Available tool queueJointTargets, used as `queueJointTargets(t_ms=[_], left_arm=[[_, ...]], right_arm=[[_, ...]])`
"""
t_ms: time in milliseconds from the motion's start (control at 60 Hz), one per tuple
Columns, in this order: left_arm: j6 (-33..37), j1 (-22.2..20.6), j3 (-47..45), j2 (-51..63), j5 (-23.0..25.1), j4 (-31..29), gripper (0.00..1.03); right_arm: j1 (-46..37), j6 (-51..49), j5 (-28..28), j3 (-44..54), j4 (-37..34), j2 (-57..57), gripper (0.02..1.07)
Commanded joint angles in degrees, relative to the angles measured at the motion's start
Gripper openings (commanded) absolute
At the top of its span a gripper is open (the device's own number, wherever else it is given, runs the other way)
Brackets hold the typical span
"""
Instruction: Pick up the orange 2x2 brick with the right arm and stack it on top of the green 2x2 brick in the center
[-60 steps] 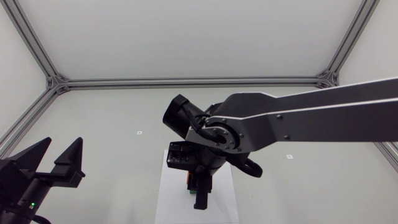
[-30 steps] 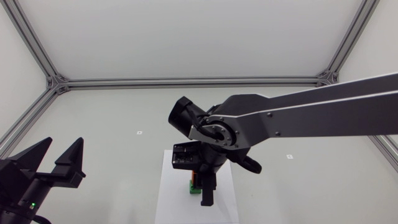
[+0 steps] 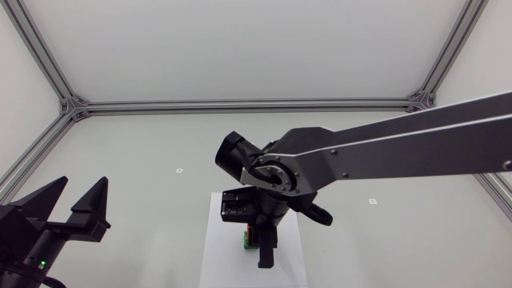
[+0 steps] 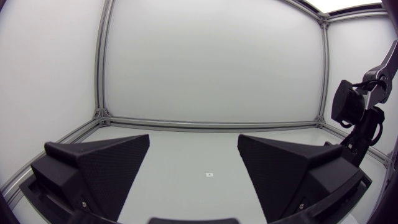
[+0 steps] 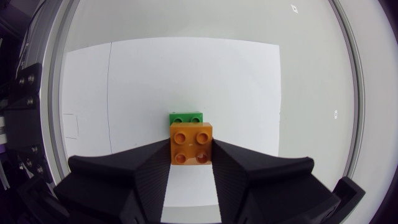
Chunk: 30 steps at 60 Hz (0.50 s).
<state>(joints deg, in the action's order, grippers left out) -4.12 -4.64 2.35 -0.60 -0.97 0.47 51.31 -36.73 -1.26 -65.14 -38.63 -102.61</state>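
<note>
1. Pale grey table [image 3: 120, 160], framed by metal rails, filled the head view. One white sheet [image 3: 214, 256] lay at the lower centre of the frame. Two small white markers sat on the bare surface, the first marker [image 3: 179, 170] left of centre and the second marker [image 3: 372, 201] right of centre.
2. Two arms were present. The right arm [image 3: 400, 148] entered from the right edge and ended over the sheet at lower centre. The left arm [image 3: 20, 248] occupied the lower left corner.
3. The right gripper [image 5: 191, 148] pointed down at the sheet. Its two fingers were clamped on opposite sides of the one orange 2x2 brick [image 5: 191, 140], whose four studs faced up.
4. One green 2x2 brick [image 5: 186, 117] stood on the sheet, just ahead of and beneath the orange brick. Only its far strip, with two studs, showed past the orange one. Whether the two bricks touched could not be told.
5. The left gripper [image 4: 193, 142] was released, its two fingers spread wide, well apart from the sheet and both bricks.
</note>
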Motion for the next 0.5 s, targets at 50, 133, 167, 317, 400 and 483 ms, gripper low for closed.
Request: queueJointTargets(t_ms=[50, 133, 167, 317, 400, 483], left_arm=[[-1.15, -0.37, -2.35, -0.28, -0.17, -0.56, 0.99], [-1.15, -0.37, -2.35, -0.28, -0.17, -0.56, 0.99], [-1.15, -0.37, -2.35, -0.28, -0.17, -0.56, 0.99], [-1.15, -0.37, -2.35, -0.19, -0.17, -0.56, 0.99], [-1.15, -0.37, -2.35, -0.19, -0.17, -0.56, 0.99], [-1.15, -0.37, -2.35, -0.10, -0.17, -0.56, 0.99]], right_arm=[[0.72, -1.50, 0.03, 0.98, 0.31, -1.54, 0.32], [0.90, -1.59, 0.03, 0.98, 0.40, -1.54, 0.32], [0.99, -1.50, 0.11, 0.90, 0.49, -1.54, 0.32], [1.25, -1.50, 0.20, 0.81, 0.66, -1.63, 0.32], [1.34, -1.50, 0.29, 0.81, 0.84, -1.72, 0.32], [1.43, -1.50, 0.29, 0.81, 0.93, -1.72, 0.32]])
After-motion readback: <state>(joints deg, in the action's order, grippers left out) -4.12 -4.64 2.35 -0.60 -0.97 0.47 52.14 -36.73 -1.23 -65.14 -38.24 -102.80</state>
